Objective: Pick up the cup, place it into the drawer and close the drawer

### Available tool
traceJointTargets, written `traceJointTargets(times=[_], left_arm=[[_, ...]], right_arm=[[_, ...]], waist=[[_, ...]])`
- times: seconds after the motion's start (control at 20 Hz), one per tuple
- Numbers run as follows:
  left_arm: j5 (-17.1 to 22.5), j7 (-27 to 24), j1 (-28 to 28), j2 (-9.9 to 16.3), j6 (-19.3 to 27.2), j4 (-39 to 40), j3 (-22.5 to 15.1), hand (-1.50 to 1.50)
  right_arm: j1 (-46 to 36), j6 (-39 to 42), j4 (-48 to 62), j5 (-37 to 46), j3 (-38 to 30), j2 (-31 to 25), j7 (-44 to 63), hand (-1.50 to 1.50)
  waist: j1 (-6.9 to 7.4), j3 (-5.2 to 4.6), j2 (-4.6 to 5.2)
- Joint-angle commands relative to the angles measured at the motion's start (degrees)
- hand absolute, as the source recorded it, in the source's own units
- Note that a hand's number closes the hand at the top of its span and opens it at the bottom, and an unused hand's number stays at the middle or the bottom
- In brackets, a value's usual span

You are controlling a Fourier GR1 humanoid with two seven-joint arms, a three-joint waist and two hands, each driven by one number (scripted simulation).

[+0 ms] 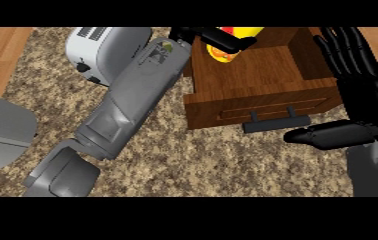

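The yellow and red cup (pixel 224 54) hangs over the back left part of the open wooden drawer (pixel 255 74). My left hand (pixel 209 35) reaches in from the lower left and is curled round the cup, hiding much of it. The drawer's front panel faces me and carries a black handle (pixel 276 124). My right hand (pixel 356 91) is open beside the drawer's right wall. Its fingers (pixel 342 48) point straight away from me, and its thumb lies just right of the handle, in front of the drawer's right corner.
A white and grey toaster (pixel 103 49) stands on the speckled counter (pixel 199 164) left of the drawer, partly behind my left forearm. A grey rounded object (pixel 13 131) shows at the left edge. A wooden strip (pixel 11 49) runs along the far left.
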Motion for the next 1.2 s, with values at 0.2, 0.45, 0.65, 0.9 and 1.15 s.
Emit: traceJointTargets(times=[0.2, 0.45, 0.65, 0.9, 1.15], left_arm=[[2.49, 0.31, 2.86, -0.01, -4.01, 2.96, -7.07, -1.5], [7.59, -3.82, 5.24, -0.01, -1.51, -0.06, -6.53, -1.5], [13.2, -7.79, 5.75, -0.01, -3.8, -3.61, -4.31, -1.5], [17.82, -13.88, 5.52, -0.01, -2.06, -5.69, -2.88, -1.5], [20.67, -15.28, 4.81, -0.01, 0.18, -4.22, -2.38, -1.5]], right_arm=[[-4.98, 0.75, 0.22, -0.2, 2.62, 0.19, 2.46, -1.5], [-5.49, 4.63, 2.03, -5.0, 3.33, 1.09, 1.08, -1.5], [-6.36, 11.77, 2.58, -9.18, 7.99, 1.23, 0.72, 1.5], [-3.21, 20.94, 2.91, -13.69, 12.4, -2.14, 3.88, 1.5], [-2.98, 25.33, 1.68, -5.5, 17.45, -9.17, 8.96, 1.5]], waist=[[-3.33, -0.06, 0.76], [-5.28, -0.05, 1.33], [-5.1, -0.12, 1.48], [-3.55, -0.1, 0.52], [-0.72, -0.16, -0.26]])
